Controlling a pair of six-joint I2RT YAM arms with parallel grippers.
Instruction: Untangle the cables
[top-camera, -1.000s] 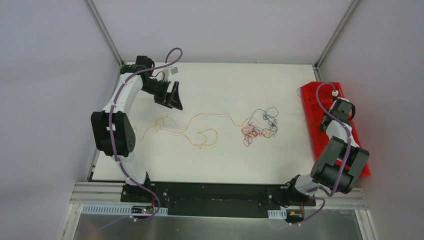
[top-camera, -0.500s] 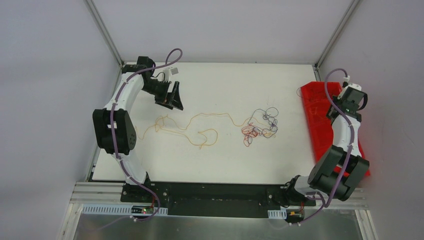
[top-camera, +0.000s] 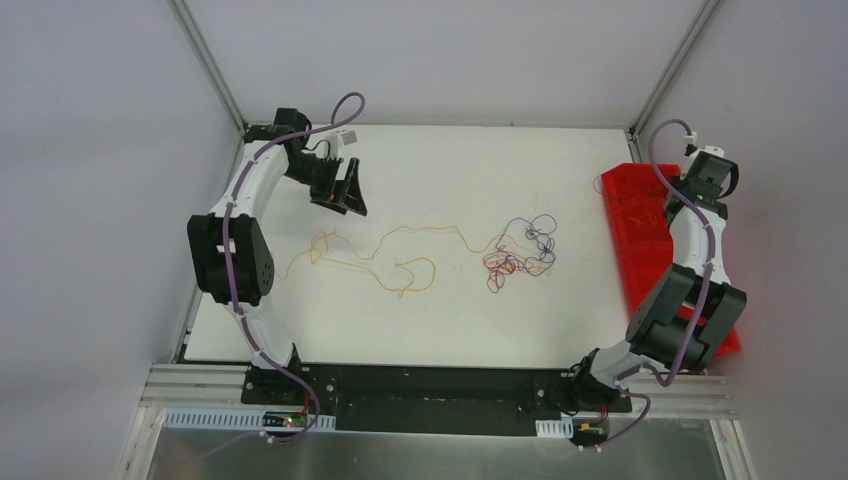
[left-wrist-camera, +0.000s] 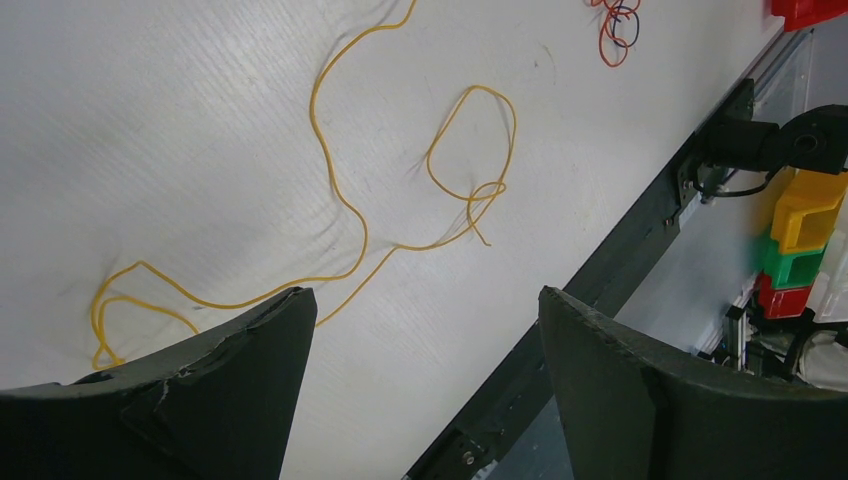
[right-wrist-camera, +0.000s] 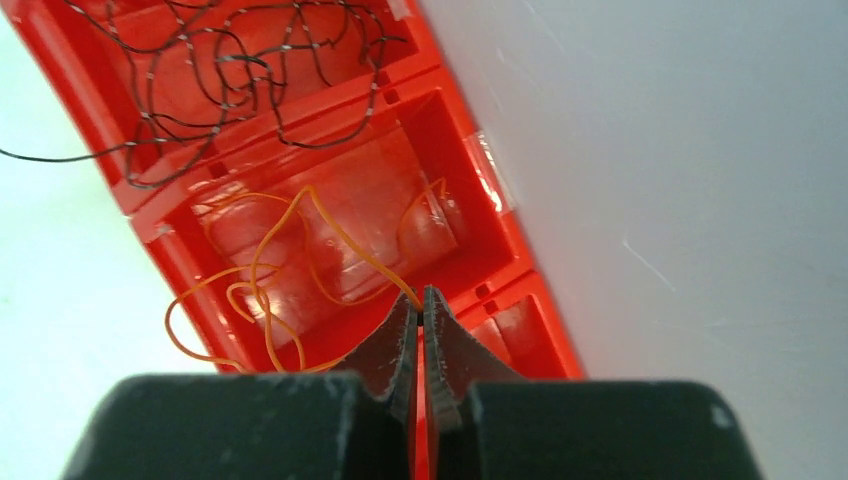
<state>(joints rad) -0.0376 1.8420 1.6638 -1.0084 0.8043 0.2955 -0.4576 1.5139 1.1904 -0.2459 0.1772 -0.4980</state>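
Right end effector (right-wrist-camera: 420, 302) tight on orange cable (right-wrist-camera: 350, 246); left end effector (left-wrist-camera: 422, 302) spread.

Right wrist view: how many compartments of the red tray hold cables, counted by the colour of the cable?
Black cable: 1 compartment
Orange cable: 1 compartment
Total: 2 compartments
The rest of the tray is mostly out of sight.
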